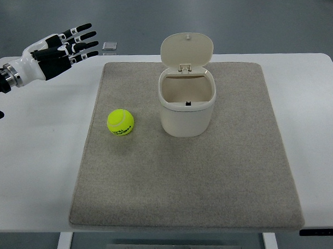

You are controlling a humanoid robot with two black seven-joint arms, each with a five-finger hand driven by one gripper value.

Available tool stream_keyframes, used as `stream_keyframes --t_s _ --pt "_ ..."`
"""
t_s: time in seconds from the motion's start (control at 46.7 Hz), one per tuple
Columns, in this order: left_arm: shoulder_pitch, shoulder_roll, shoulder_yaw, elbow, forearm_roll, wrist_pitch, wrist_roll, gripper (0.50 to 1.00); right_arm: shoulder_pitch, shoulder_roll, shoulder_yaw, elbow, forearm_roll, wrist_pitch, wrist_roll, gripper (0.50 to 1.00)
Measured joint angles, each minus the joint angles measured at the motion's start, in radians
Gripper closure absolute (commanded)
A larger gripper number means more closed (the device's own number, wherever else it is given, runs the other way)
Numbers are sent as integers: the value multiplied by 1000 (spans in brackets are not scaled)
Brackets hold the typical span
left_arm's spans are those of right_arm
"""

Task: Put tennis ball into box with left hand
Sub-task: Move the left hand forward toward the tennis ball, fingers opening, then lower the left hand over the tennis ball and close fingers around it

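While grey floor shows beyond it, the white desk (pixel 42 161) carries a beige mat (pixel 185 178). Above its far-left corner the left hand (pixel 54 49) hovers, fingers (pixel 84 45) released, pointing right, holding nothing. On the mat sits the tennis ball (pixel 120 122), near the upright box (pixel 186 102), lid (pixel 187 49) raised.

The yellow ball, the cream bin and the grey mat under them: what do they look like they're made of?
The tennis ball looks felt-covered: fuzzy, matte yellow-green with a curved seam. The box, with its lid flipped up, seems to be moulded plastic: smooth cream walls with a soft sheen. The mat looks like short-pile fabric or felt, flat grey-beige and unreflective. The table beneath is smooth and white, possibly laminate.
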Motion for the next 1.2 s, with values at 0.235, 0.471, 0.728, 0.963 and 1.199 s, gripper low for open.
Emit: stream_keyframes --t_s 0.235,0.471,0.728,0.963,1.199 --pt "-16 112 -3 -133 417 0 -28 523 0 0 0 0 0 0 0 560" --pt "-27 185 -13 -283 721 0 -76 525 0 0 0 0 0 0 0 562" --pt "-53 189 -9 -370 971 57 -84 529 0 0 0 0 0 0 0 562" --pt "12 205 13 -528 1205 311 -134 529 0 0 0 0 0 1 0 562" --pt "29 129 104 -540 1365 509 -161 529 0 0 0 0 0 0 0 562"
